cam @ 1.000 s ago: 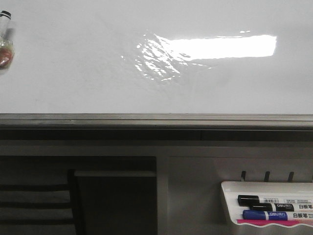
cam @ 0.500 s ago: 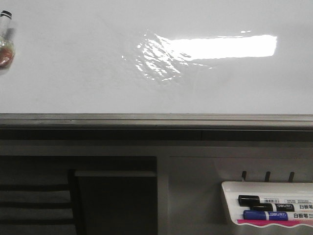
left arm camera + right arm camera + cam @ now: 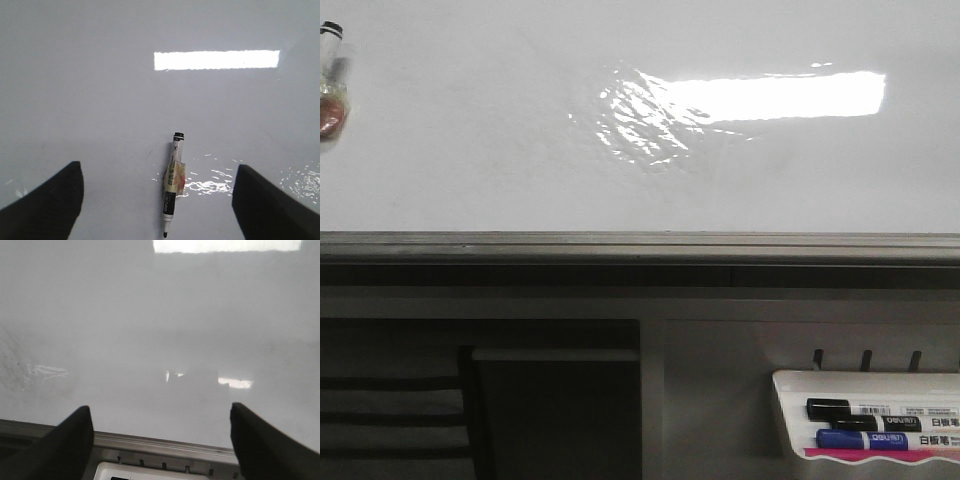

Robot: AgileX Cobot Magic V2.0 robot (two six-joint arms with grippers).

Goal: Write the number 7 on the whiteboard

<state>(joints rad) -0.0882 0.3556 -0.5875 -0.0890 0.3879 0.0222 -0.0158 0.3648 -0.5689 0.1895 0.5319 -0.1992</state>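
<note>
Lying uncapped, marker (image 3: 171, 185) sticking to whiteboard (image 3: 500, 150) near its left edge; blank surface showing. Hanging apart with jaws spread, holding nothing: left gripper (image 3: 157, 200), right gripper (image 3: 160, 440) over bottom rail (image 3: 165, 445).

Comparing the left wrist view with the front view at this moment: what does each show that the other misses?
Only the left wrist view shows the left gripper, its fingers spread wide and holding nothing, and the whole uncapped marker lying between them on the whiteboard. Only the front view shows the board's grey bottom rail and the white tray holding two black markers and a blue marker. Both share the glossy board with its bright rectangular reflection, and no drawn 7 is visible in either.
</note>
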